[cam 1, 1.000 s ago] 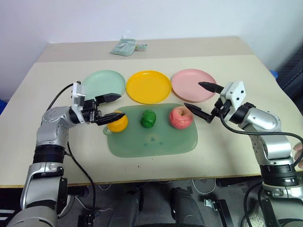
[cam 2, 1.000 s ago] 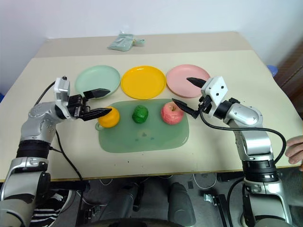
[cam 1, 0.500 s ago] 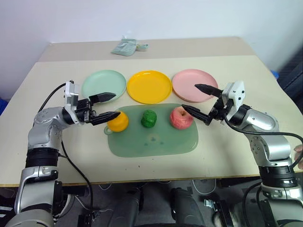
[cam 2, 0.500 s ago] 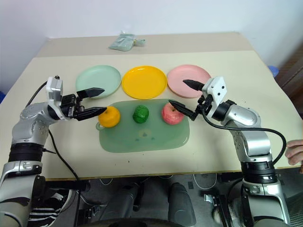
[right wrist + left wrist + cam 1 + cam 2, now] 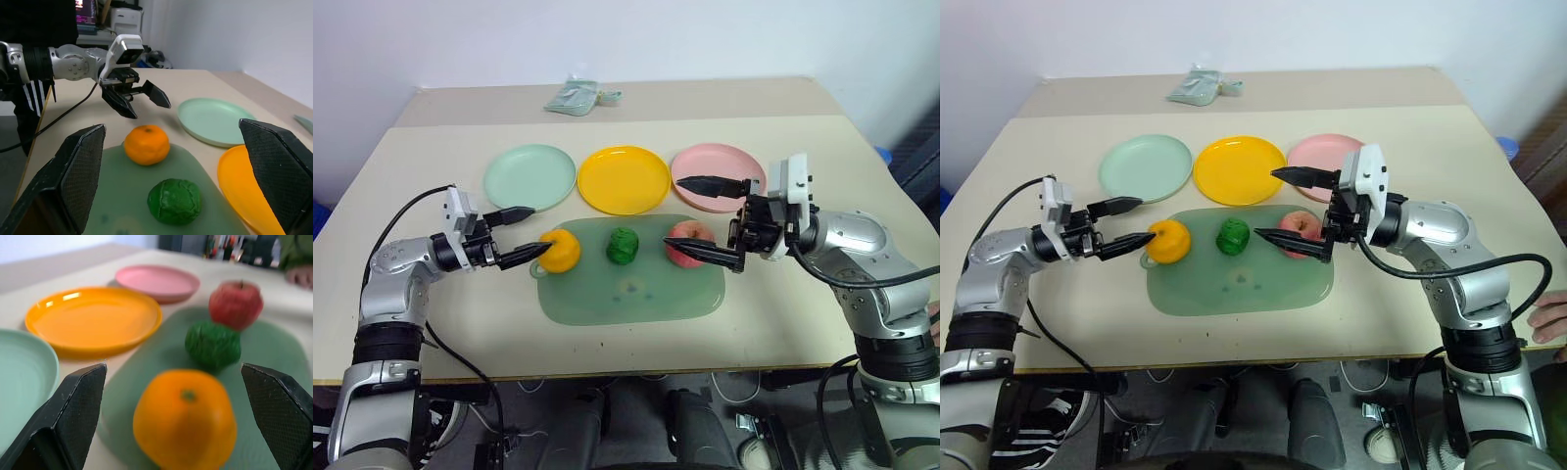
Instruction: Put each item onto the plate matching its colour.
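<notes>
On the green mat lie an orange fruit, a dark green lump and a pinkish-red apple in a row. Behind them stand the mint plate, the yellow plate and the pink plate, all bare. My left gripper is open and points at the orange from its left, the lower fingertip just beside it. My right gripper hovers open above the apple, pointing left; its lower finger crosses in front of the apple. Neither holds anything.
A pale green pouch lies at the back of the table. A person's hand rests at the table's right front edge. Bare tabletop lies in front of the mat and to both sides.
My right gripper has swung left and up from beside the apple to above it. My left gripper has drawn back to the left and sunk a little, off the orange.
</notes>
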Controlling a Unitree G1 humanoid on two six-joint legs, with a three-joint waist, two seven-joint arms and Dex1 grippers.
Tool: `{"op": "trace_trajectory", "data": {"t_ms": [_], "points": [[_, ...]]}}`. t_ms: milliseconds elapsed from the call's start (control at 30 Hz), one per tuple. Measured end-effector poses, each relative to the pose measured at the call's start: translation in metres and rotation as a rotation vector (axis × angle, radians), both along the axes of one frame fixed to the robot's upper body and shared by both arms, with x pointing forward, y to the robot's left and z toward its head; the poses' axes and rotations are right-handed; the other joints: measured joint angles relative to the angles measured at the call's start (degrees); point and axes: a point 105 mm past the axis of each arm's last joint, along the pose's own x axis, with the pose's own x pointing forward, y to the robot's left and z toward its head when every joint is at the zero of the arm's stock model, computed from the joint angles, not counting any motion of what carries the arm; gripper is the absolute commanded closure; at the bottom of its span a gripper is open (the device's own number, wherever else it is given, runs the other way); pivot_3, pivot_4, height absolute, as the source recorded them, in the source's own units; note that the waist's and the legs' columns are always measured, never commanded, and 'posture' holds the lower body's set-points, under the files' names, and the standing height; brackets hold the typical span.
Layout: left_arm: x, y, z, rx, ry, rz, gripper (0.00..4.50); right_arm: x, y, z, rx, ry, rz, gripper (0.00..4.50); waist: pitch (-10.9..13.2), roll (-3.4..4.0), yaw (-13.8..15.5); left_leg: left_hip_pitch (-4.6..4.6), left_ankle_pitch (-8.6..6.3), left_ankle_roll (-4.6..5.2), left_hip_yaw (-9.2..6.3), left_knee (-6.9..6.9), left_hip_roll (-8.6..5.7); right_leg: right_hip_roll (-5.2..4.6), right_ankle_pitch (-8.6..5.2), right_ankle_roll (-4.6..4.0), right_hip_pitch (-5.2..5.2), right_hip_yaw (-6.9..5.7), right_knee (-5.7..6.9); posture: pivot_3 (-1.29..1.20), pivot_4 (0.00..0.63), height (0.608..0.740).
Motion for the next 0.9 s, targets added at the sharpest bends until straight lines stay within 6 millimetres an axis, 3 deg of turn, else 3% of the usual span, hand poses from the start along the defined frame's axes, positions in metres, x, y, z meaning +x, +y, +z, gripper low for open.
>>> {"op": "trace_trajectory", "data": {"t_ms": [167, 333, 367, 433, 533, 633, 767, 900], "points": [[-0.001, -0.016, -0.015, 0.022, 0.025, -0.043, 0.00, -0.001, 0.002, -0.004, -0.009, 0.010, 0.008, 0.05, 0.0, 0.00, 0.0, 0.00, 0.00, 0.00, 0.00, 0.00, 0.00, 0.00, 0.00, 0.00, 0.00, 0.00, 0.00, 0.00, 0.150, 0.740], [0.001, -0.018, -0.034, 0.092, 0.091, -0.038, 0.00, 0.000, 0.002, -0.004, -0.013, 0.004, 0.002, 0.05, 0.0, 0.00, -0.1, 0.00, 0.00, 0.00, 0.00, 0.00, 0.00, 0.01, 0.00, 0.01, 0.00, 0.00, 0.01, 0.00, 0.150, 0.740], [0.001, -0.018, -0.037, 0.095, 0.103, -0.037, 0.51, 0.000, 0.002, -0.004, -0.016, 0.001, -0.001, 0.00, 0.0, 0.00, -0.1, 0.00, 0.00, 0.00, 0.00, -0.01, 0.00, 0.01, 0.00, 0.01, 0.00, -0.01, 0.01, 0.00, 0.150, 0.740], [0.002, -0.018, -0.036, 0.095, 0.098, -0.034, 1.08, 0.001, 0.001, -0.005, -0.017, -0.001, -0.007, 0.00, 0.0, 0.00, -0.1, 0.00, 0.00, 0.00, 0.00, 0.00, 0.01, 0.01, 0.00, 0.01, 0.00, -0.01, 0.01, 0.00, 0.150, 0.740], [0.005, -0.021, -0.035, 0.076, 0.084, -0.019, 1.20, 0.001, 0.001, -0.006, -0.017, 0.002, -0.012, 0.00, 0.0, 0.00, 0.0, 0.00, 0.00, 0.00, 0.00, 0.00, 0.00, 0.00, 0.00, 0.01, 0.00, 0.00, 0.01, 0.00, 0.150, 0.740], [0.018, -0.034, -0.015, -0.031, 0.024, 0.003, 1.20, 0.002, 0.000, -0.006, -0.021, -0.006, -0.023, 0.00, 0.0, -0.06, 0.3, -0.06, 0.00, 0.00, -0.05, 0.09, -0.01, 0.00, 0.01, 0.02, 0.00, -0.06, 0.01, 0.00, 0.150, 0.740], [0.043, -0.036, 0.041, -0.148, -0.112, 0.088, 1.20, 0.008, -0.001, -0.004, -0.012, -0.032, -0.068, 0.00, 0.0, -0.07, 0.0, -0.05, 0.00, 0.00, -0.04, 0.10, -0.02, 0.03, 0.07, 0.13, 0.00, -0.06, 0.02, 0.00, 0.150, 0.740], [0.083, -0.036, 0.074, -0.230, -0.178, 0.309, 1.20, 0.034, -0.008, 0.000, 0.026, -0.071, -0.212, 0.00, 0.0, -0.07, 0.0, -0.03, 0.01, 0.00, 0.01, 0.12, -0.02, 0.06, 0.11, 0.20, 0.01, -0.03, 0.04, 0.00, 0.150, 0.740]]}}
